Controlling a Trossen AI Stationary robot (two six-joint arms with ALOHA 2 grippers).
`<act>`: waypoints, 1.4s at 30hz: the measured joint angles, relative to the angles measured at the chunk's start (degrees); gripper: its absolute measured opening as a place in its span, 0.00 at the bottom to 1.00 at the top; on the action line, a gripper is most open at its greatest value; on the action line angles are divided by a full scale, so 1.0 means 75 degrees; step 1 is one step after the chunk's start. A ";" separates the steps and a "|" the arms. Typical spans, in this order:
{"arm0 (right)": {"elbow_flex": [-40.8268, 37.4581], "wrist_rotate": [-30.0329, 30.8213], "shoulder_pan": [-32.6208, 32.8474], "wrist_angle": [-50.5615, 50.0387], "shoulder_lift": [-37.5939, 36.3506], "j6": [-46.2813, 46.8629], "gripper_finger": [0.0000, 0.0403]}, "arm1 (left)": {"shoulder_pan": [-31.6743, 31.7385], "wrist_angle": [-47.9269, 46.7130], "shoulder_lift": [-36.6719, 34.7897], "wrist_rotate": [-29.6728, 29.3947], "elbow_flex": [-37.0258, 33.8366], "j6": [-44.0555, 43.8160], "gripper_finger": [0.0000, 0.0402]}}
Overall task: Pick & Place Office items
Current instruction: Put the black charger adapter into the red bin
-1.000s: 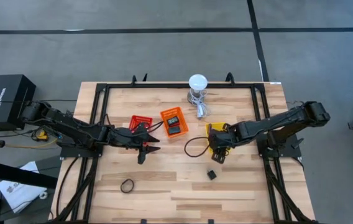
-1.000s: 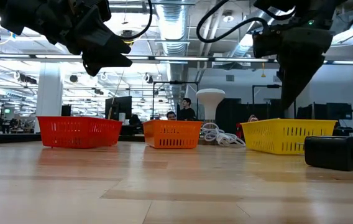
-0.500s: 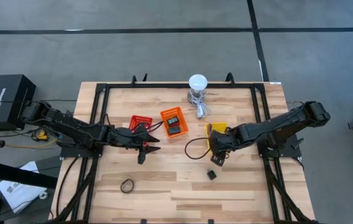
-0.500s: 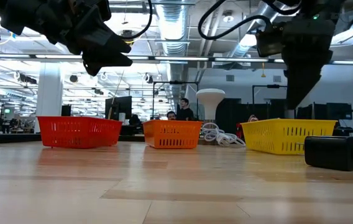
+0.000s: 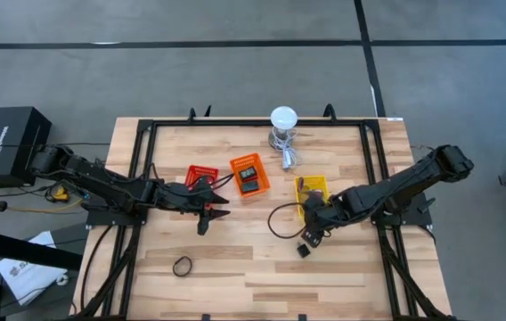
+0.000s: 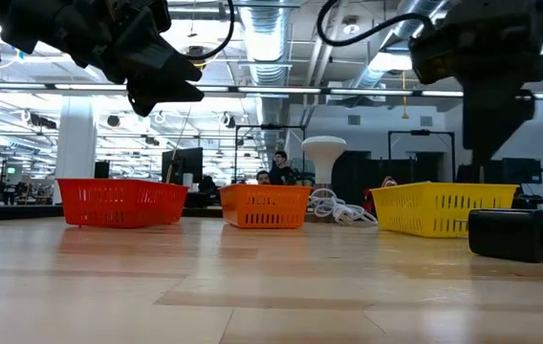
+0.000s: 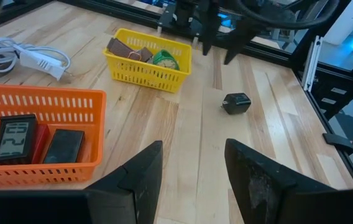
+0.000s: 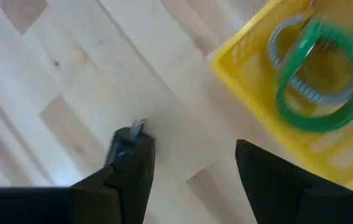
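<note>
Hovering over the black block [image 5: 304,251]
Right gripper [image 5: 311,234] spread and empty; an off-centre descent could knock it away. Left gripper [image 5: 210,212] waited, fingers parted, empty.

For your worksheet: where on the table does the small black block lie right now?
In the high view the black block lies on the bare wood right of centre, in front of the yellow basket, just below the right hand.
</note>
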 joint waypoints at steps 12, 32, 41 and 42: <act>0.0003 -0.0147 0.0950 0.0728 0.0000 0.1528 0.53 | 0.0000 0.0006 0.0000 -0.0001 0.0000 0.0000 0.42; 0.0393 -0.0805 0.1370 0.2243 0.1384 0.1934 0.53 | 0.0003 0.0121 0.0000 -0.0003 0.0000 0.0000 0.42; 0.0589 -0.0510 0.1166 0.1675 0.1376 0.2014 0.53 | 0.0003 0.0156 0.0000 -0.0003 0.0000 0.0000 0.42; 0.0589 -0.0512 0.1124 0.1490 0.1376 0.2036 0.53 | 0.0003 0.0156 0.0000 -0.0003 0.0000 0.0001 0.42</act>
